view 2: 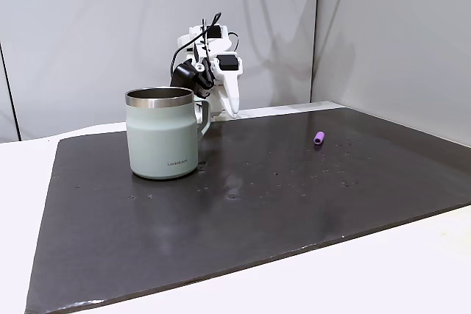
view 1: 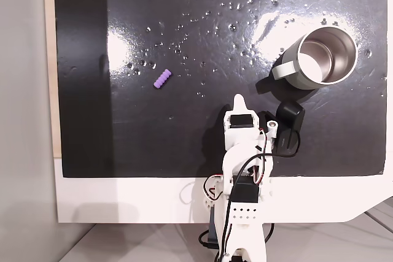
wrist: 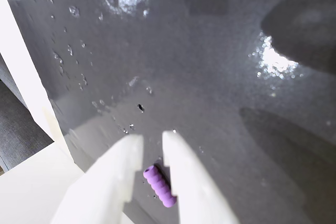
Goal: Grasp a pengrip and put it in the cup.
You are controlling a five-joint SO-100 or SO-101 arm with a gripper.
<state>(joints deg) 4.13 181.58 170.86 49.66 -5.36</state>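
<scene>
Black mat (view 1: 184, 145) covers most of a white table (view 1: 123, 200); glare patches and small droplets scattered across the far half. Pengrip (view 1: 162, 78) lies on the mat, left of centre in a fixed view looking down, well apart from the cup (view 1: 322, 56), which stands upright at the right with its pale handle toward the arm. From the low fixed view the cup (view 2: 160, 134) sits at the left and the pengrip (view 2: 319, 137) far right. Arm folded near the mat's edge, gripper (view 1: 239, 100) pointing across the mat. In the wrist view the gripper (wrist: 152, 142) has its white fingers (wrist: 123, 166) parted by a narrow gap, holding nothing; the pengrip (wrist: 159, 185) shows through the gap, lying on the mat below.
</scene>
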